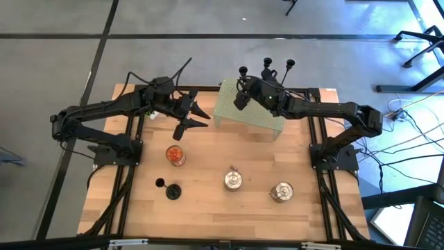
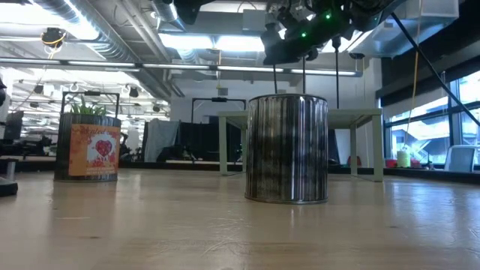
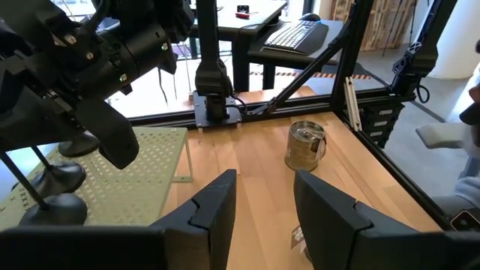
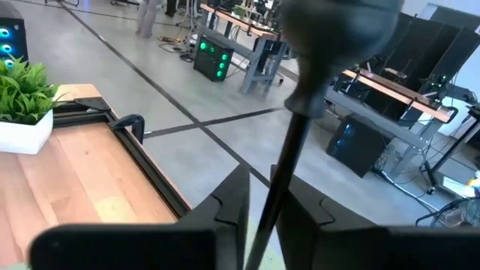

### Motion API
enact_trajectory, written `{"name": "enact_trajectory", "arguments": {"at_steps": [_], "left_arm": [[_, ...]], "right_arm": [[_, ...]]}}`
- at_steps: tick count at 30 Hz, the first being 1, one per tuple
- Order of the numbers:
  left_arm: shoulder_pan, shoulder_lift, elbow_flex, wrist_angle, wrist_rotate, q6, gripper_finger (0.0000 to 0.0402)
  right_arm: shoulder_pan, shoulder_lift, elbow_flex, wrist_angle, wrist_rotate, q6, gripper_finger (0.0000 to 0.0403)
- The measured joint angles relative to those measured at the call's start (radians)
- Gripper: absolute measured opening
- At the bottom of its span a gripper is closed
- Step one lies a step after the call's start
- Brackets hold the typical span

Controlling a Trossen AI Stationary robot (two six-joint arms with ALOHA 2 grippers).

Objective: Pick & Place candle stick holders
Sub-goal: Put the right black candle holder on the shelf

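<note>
- High view from above: a pale green perforated stand sits at the far middle of the wooden surface.
- Three black candle stick holders stand upright on the stand.
- Right end effector hovers over the stand, its fingers clamped on the thin stem of one candle stick holder.
- Left end effector hangs just left of the stand, fingers apart, holding nothing.
- Nearer than the stand: a jar with red contents, two silver tins and a small black piece.
</note>
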Motion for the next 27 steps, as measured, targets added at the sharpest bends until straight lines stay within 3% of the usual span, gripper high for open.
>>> {"name": "enact_trajectory", "arguments": {"at_steps": [9, 22, 27], "left_arm": [[0.0, 0.0, 0.0, 0.0, 0.0, 0.0, 0.0132], [0.0, 0.0, 0.0, 0.0, 0.0, 0.0, 0.0132], [0.0, 0.0, 0.0, 0.0, 0.0, 0.0, 0.0132]], "right_arm": [[0.005, 0.0, 0.0, -0.004, -0.003, 0.034, 0.0109], [0.033, 0.0, 0.0, -0.004, -0.003, 0.027, 0.0111], [0.033, 0.0, 0.0, -0.017, 0.068, 0.026, 0.0111]]}}
